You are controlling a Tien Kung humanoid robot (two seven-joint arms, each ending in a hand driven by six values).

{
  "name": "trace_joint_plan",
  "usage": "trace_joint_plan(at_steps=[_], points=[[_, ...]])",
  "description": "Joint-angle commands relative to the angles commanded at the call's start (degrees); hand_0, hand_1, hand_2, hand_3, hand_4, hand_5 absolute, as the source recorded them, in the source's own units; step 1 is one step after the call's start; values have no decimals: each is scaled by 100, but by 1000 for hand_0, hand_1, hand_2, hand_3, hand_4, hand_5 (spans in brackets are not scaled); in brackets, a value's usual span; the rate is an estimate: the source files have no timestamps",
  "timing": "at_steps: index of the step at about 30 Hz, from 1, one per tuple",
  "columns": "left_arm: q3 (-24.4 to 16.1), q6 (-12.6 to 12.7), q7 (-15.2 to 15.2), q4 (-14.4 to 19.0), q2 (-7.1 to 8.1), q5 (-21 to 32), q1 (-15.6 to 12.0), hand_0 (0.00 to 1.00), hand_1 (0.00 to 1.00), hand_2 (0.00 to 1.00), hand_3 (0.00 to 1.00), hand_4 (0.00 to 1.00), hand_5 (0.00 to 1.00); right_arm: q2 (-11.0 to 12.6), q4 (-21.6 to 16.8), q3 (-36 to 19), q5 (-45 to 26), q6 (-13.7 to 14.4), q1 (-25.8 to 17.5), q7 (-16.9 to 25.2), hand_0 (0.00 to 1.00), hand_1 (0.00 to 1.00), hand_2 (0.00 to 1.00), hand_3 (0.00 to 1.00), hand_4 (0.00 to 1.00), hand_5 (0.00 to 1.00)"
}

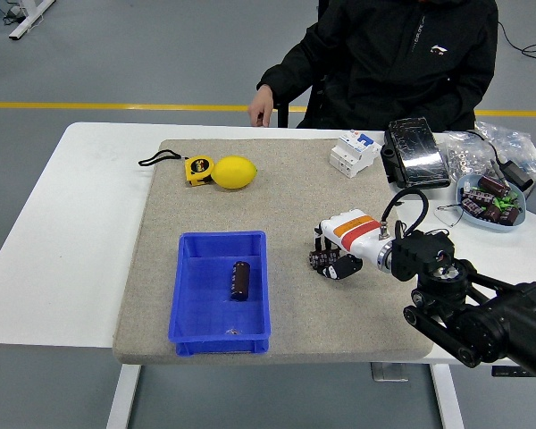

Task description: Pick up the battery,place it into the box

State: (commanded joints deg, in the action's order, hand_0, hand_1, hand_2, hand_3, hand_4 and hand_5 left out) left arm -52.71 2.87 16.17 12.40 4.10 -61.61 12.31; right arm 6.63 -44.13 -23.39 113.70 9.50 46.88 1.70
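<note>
A dark cylindrical battery [240,280] lies inside the blue box [190,308], near its middle. My right hand [330,262], white with an orange band, hovers low over the mat to the right of the box. Its dark fingers [322,261] are curled around another battery. The black right arm [469,308] enters from the lower right. My left arm does not show.
A yellow lemon [235,172] and a yellow tape measure [197,169] lie at the mat's far left. A white circuit breaker [355,153], a black device [415,152] and a bowl of parts [489,200] sit at the right. A person's hand [262,108] hangs beyond the far edge.
</note>
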Motion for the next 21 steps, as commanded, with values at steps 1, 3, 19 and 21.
trace_joint_plan(at_steps=[1, 3, 19, 21], points=[[3, -1, 1, 0, 1, 1, 1, 736, 699, 653, 584, 633, 538, 2, 4, 4, -3, 2, -2, 6, 239, 344, 440, 470, 888, 246], [0, -1, 3, 0, 2, 2, -1, 736, 699, 654, 584, 632, 537, 5, 16, 14, -11, 7, -10, 13, 207, 331, 431, 464, 872, 253], [-26, 4, 6, -3, 1, -20, -14, 736, 699, 655, 585, 632, 536, 67, -94, -10, -37, 65, -12, 60, 192, 323, 429, 468, 867, 251], [-22, 3, 6, -3, 4, -17, -22, 735, 698, 655, 585, 632, 537, 80, -124, -20, -32, 65, -7, 59, 192, 323, 430, 473, 866, 245]])
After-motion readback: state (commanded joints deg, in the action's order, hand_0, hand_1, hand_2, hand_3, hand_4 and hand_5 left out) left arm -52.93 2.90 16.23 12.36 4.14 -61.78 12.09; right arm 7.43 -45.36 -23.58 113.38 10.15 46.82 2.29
